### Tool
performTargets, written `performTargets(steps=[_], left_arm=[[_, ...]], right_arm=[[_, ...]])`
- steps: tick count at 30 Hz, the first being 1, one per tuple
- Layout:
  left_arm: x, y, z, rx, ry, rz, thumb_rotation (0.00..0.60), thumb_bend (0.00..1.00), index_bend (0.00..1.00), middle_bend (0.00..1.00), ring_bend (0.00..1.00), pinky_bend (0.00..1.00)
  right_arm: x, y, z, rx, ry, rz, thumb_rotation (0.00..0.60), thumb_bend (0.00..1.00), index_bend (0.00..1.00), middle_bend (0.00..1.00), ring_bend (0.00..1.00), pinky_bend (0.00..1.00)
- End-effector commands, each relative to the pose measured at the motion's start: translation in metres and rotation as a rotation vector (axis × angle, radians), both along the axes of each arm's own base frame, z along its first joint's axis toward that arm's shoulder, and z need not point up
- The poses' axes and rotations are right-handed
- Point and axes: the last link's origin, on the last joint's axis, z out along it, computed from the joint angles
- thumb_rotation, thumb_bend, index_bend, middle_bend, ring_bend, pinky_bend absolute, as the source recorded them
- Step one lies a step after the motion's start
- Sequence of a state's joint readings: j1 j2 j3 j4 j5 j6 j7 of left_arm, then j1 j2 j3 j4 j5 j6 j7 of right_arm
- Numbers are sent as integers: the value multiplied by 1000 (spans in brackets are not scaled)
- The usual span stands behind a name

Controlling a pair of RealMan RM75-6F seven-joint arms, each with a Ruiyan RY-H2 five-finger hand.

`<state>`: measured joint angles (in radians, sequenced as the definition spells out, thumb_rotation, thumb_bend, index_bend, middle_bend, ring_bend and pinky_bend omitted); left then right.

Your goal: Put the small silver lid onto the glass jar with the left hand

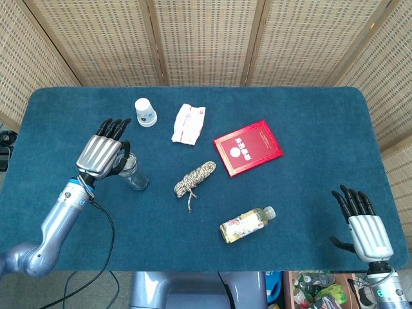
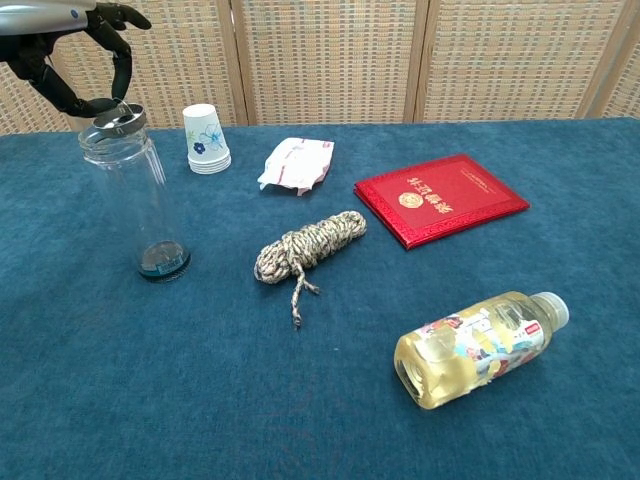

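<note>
An upright glass jar (image 2: 135, 200) stands at the table's left; in the head view the jar (image 1: 136, 178) is partly hidden under my left hand (image 1: 102, 154). The small silver lid (image 2: 117, 119) sits tilted on the right side of the jar's mouth. My left hand (image 2: 75, 55) hangs just above it and pinches the lid between the thumb and a finger. My right hand (image 1: 362, 224) hovers over the table's front right corner, far from the jar, with its fingers apart and nothing in it.
A paper cup (image 1: 145, 111) and a white packet (image 1: 188, 123) lie behind the jar. A coiled rope (image 1: 195, 177) sits just to its right. Further right are a red booklet (image 1: 248, 147) and a drink bottle (image 1: 247, 224) on its side.
</note>
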<state>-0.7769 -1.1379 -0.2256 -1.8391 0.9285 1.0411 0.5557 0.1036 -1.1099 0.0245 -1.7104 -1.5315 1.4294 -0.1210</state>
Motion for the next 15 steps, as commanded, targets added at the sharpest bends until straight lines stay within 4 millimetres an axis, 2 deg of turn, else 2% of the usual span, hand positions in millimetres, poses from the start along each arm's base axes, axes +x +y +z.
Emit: performTargets(steps=[1, 15], left_arm=[[-1, 0, -1, 1, 2, 3, 600, 465, 609, 0, 0, 0], [-8, 0, -1, -9, 2, 17, 600, 464, 608, 0, 0, 0]], right_arm=[[0, 0, 0, -1, 0, 0, 600, 19, 81, 0, 0, 46], [0, 0, 0, -3, 0, -2, 600, 19, 81, 0, 0, 46]])
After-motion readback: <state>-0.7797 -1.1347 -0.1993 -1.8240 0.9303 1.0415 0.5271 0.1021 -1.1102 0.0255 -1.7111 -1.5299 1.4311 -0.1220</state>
